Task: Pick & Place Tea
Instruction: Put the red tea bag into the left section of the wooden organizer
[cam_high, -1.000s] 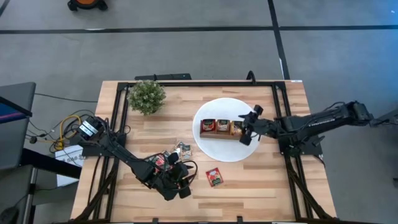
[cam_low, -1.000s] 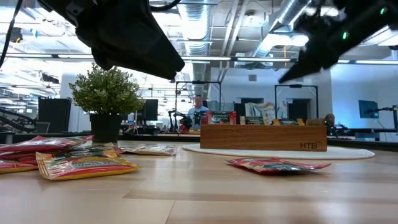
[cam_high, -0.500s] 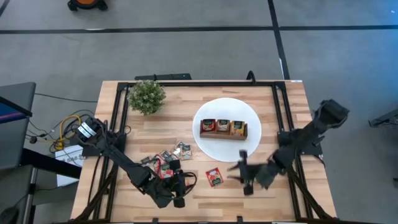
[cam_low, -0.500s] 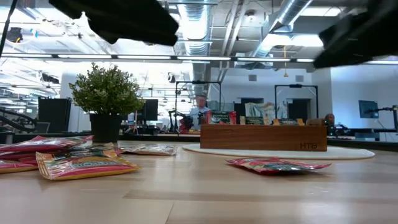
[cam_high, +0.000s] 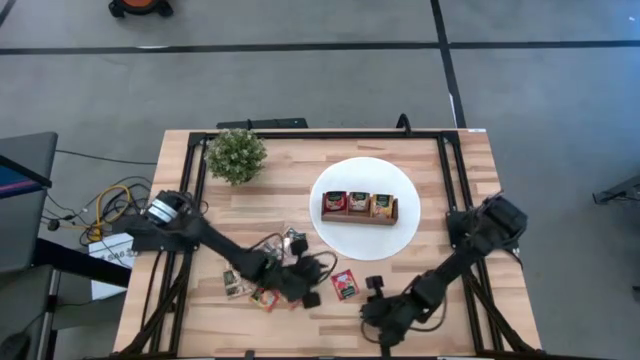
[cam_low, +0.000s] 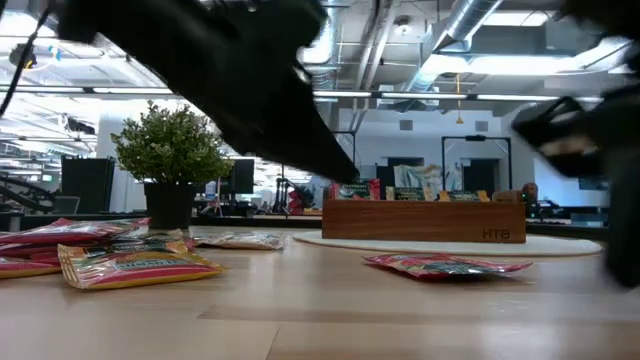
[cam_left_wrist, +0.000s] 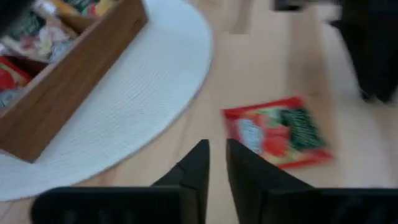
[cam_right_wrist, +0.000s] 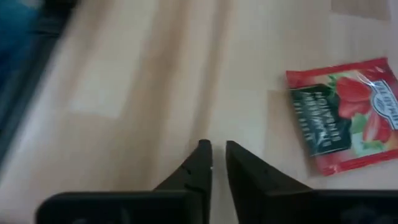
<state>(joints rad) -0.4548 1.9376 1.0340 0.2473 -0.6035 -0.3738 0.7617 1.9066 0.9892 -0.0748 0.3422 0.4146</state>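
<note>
"HTB" on front face of wooden tray (cam_low: 424, 221); sachet print unreadable.

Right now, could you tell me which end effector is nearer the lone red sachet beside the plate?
Left. The left end effector sits just beside the sachet; the right end effector is slightly farther on its other side.

Bare wood between the two grippers, one sachet in it

The lone red tea sachet (cam_high: 344, 285) lies between left gripper (cam_high: 311, 298) and right gripper (cam_high: 374, 287); white plate (cam_high: 400, 236) with wooden tray (cam_high: 359, 216) blocks behind; sachet pile (cam_high: 262, 278) crowds the left.
</note>
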